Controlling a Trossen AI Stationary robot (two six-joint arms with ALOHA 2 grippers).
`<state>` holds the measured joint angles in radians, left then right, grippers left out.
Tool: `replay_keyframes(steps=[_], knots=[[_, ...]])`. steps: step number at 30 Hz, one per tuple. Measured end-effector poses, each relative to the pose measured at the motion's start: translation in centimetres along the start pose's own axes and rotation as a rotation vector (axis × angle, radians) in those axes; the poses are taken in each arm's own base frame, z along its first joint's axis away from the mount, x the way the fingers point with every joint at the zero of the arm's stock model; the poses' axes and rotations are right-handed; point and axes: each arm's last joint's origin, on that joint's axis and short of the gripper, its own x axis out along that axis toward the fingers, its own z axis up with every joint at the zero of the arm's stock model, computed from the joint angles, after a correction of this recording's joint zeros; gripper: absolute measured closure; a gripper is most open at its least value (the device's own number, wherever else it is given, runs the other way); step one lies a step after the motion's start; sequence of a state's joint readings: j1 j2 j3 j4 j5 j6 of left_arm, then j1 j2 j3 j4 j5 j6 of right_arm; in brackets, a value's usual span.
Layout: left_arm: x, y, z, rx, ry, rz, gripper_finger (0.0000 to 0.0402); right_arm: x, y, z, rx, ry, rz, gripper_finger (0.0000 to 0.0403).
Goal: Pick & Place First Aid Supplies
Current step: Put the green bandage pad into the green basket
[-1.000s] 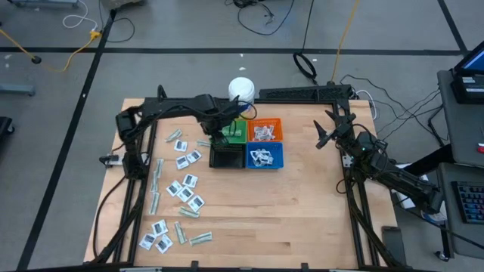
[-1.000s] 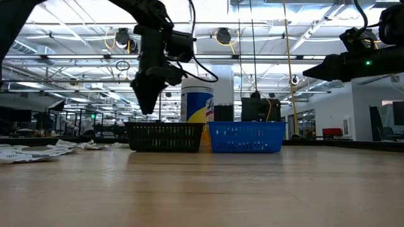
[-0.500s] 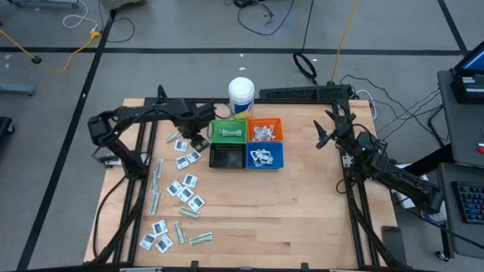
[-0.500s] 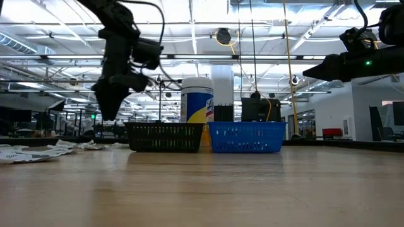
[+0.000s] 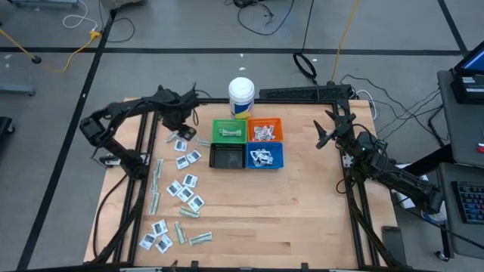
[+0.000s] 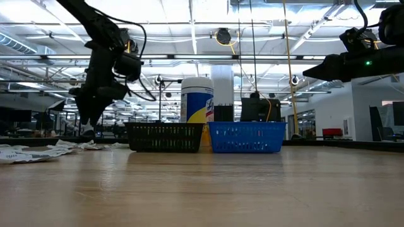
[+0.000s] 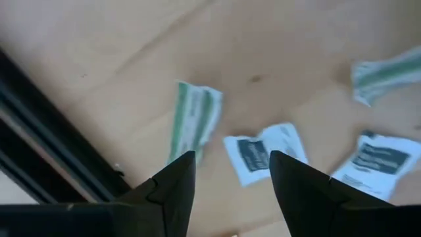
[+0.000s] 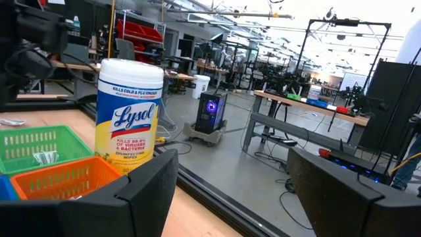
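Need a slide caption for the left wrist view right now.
Left gripper, fingers apart and empty, hovers over a white sachet and a pale-green strip on the wooden table.

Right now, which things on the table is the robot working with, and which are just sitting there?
Part of the job:
- white sachets
- pale-green strips
- left gripper, fingers apart, empty, over the packets
- green bin, orange bin, black bin, blue bin

Just there:
- wipes tub
- right gripper, waiting

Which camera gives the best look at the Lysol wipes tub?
The right wrist view: the Lysol wipes tub is large, its label readable. The high view shows its white lid and part of its label; the low view shows it partly behind the black bin.
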<state>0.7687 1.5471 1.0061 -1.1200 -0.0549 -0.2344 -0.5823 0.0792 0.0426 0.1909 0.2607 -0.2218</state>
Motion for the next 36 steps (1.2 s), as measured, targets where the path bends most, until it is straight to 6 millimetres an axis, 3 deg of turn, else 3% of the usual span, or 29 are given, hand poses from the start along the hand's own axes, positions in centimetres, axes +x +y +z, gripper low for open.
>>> replay_keyframes(steps=[7, 20, 29, 36], knots=[[0.3, 1.7, 0.5, -0.072, 0.009, -0.003, 0.0197, 0.0, 0.0, 0.0, 0.000, 0.000, 0.000, 0.0124], [4.2, 0.9, 2.1, -0.059, 0.147, 0.067, 0.0166, 0.0, 0.0, 0.0, 0.000, 0.000, 0.000, 0.0124], [5.2, 0.9, 3.0, -0.035, 0.114, 0.108, 0.0191, 0.0, 0.0, 0.0, 0.000, 0.000, 0.000, 0.0124], [5.5, 1.0, 3.4, 0.005, 0.103, 0.085, 0.0237, 0.0, 0.0, 0.0, 0.000, 0.000, 0.000, 0.0124]])
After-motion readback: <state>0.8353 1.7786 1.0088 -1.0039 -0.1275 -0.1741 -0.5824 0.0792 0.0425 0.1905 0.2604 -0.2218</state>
